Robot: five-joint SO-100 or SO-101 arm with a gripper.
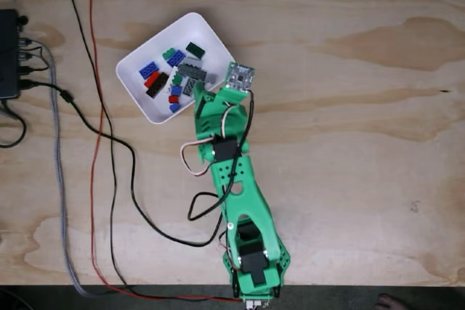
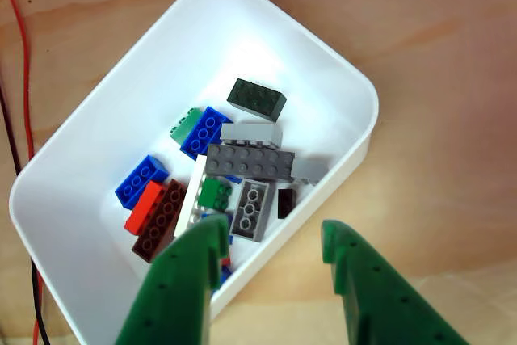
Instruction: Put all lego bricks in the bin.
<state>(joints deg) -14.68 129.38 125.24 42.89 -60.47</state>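
Bricks (image 2: 242, 169) lie heaped in the white bin (image 2: 97, 131), which sits on the wooden table (image 1: 349, 107) toward the upper left of the fixed view. Blue, red, brown, grey, green and dark pieces are all inside its walls, and no loose brick can be seen on the bare wood around it. The green gripper (image 2: 275, 244) hangs over the bin's near rim, fingers spread apart and holding nothing. Judging by this, the collecting looks finished or nearly so.
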